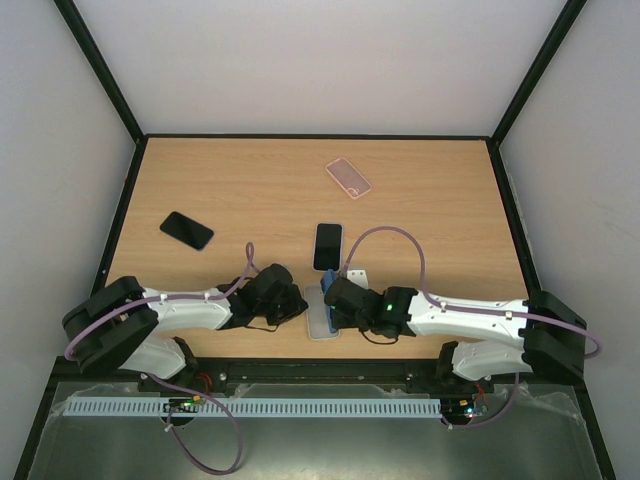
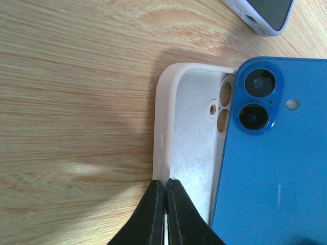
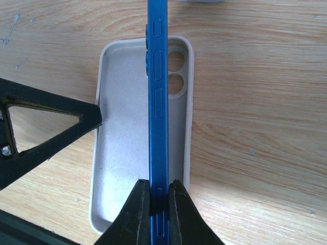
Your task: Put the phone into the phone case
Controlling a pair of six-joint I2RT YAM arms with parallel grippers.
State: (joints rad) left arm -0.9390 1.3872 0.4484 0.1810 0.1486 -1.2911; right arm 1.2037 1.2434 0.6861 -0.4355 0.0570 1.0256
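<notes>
A white phone case (image 2: 191, 138) lies open side up at the table's near edge, also seen in the top view (image 1: 320, 322). My left gripper (image 2: 165, 182) is shut on the case's left wall. My right gripper (image 3: 158, 182) is shut on a blue phone (image 3: 157, 102), held on its edge and tilted over the case (image 3: 122, 143). The left wrist view shows the phone's blue back and two camera lenses (image 2: 276, 173) over the case's right side. In the top view the left gripper (image 1: 298, 303) and right gripper (image 1: 330, 295) meet at the case.
A black phone (image 1: 186, 230) lies at the left. A second phone in a pale case (image 1: 328, 246) lies just beyond the grippers, its corner in the left wrist view (image 2: 265, 13). A clear pink case (image 1: 348, 177) lies further back. The near table edge is close.
</notes>
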